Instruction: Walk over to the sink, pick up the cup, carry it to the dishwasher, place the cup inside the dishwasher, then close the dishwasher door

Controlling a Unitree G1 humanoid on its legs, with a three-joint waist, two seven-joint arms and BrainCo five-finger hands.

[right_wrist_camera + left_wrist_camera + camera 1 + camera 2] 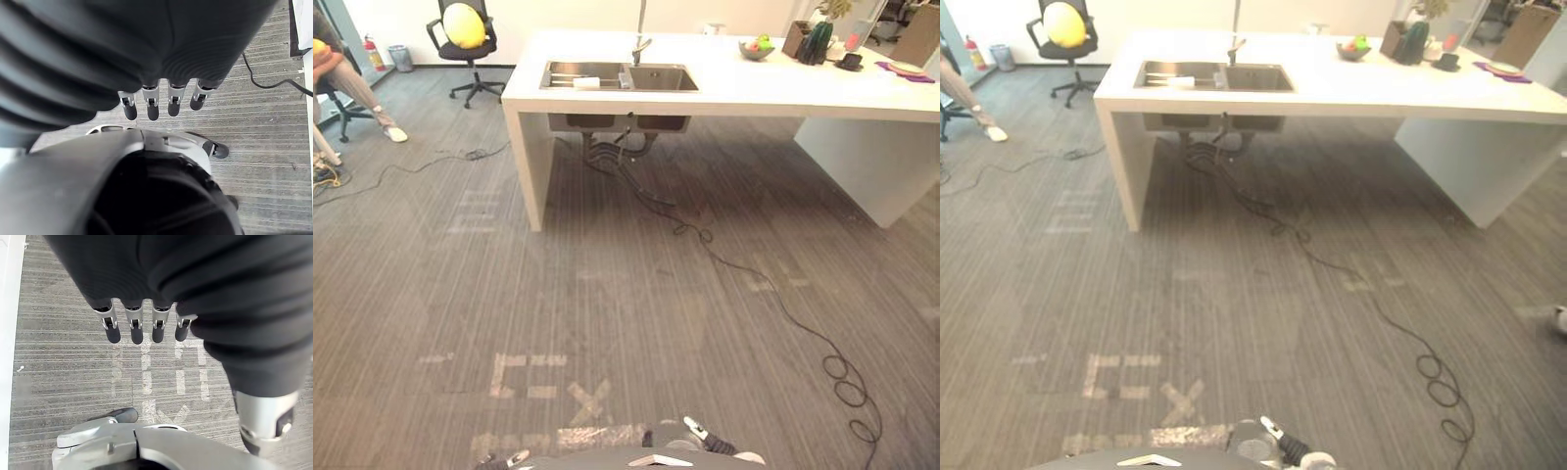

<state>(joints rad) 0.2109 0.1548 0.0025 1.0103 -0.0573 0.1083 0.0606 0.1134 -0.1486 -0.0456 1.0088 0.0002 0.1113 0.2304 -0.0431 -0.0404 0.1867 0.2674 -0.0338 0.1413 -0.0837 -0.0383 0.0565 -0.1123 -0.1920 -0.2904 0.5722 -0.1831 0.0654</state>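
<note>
The white counter [724, 93] stands ahead across the grey carpet, with a steel double sink [619, 76] and its faucet [639, 47] set into its left part. A small white thing [586, 82] lies in the left basin; I cannot tell whether it is the cup. My left hand [137, 325] hangs over the carpet with its fingers straight and holds nothing. My right hand [151, 105] hangs the same way, fingers straight and empty. Both hands are far from the sink.
A black cable [744, 274] runs from under the sink across the floor to my right. An office chair [465, 44] with a yellow ball stands at the back left, beside a seated person [347, 83]. A fruit bowl [756, 47] and small items sit on the counter's right.
</note>
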